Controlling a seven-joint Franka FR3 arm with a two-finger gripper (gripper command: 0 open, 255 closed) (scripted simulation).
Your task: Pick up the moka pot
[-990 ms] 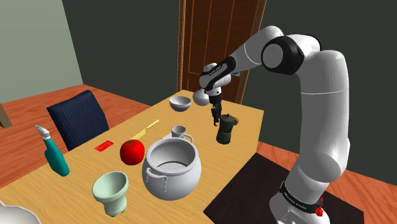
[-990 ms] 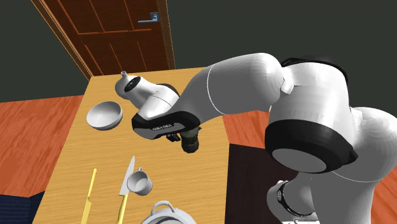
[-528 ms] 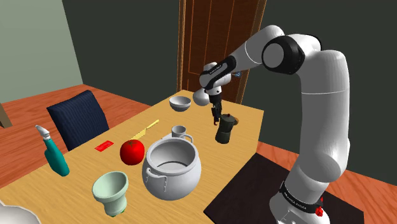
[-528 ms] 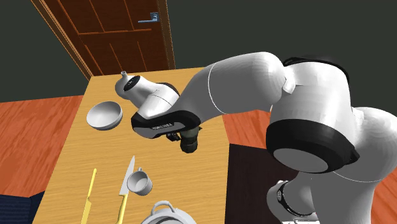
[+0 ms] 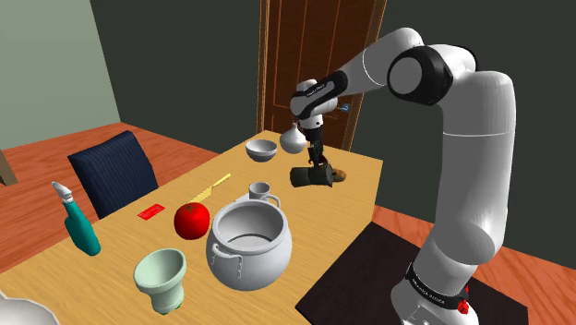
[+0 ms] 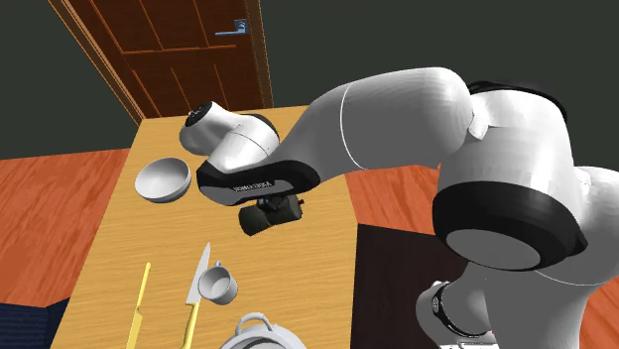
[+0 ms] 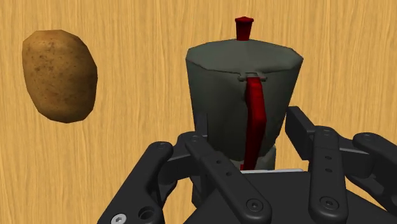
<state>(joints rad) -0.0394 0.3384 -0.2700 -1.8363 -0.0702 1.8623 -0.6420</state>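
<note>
The dark grey moka pot (image 5: 307, 176) with a red handle and red lid knob hangs above the wooden table (image 5: 355, 208), tipped onto its side. My gripper (image 5: 320, 165) is shut on it by the handle side. In the second exterior view the moka pot (image 6: 266, 214) lies level under the gripper (image 6: 280, 202), off the tabletop. The wrist view has the moka pot (image 7: 242, 89) clasped in the gripper (image 7: 251, 149), with one finger on each side of its base.
A potato (image 5: 340, 174) lies on the table just beyond the pot. A white bowl (image 5: 261, 150), mug (image 5: 261, 192), large white pot (image 5: 247, 242), red apple (image 5: 192, 221), yellow knife (image 5: 212, 187), green cup (image 5: 162, 277) and teal spray bottle (image 5: 78, 224) fill the shoulder view's left. A chair (image 5: 113, 171) stands beside the table.
The moka pot stood upright on the table; it now hangs in the air, swung onto its side. The hand has risen with it.
</note>
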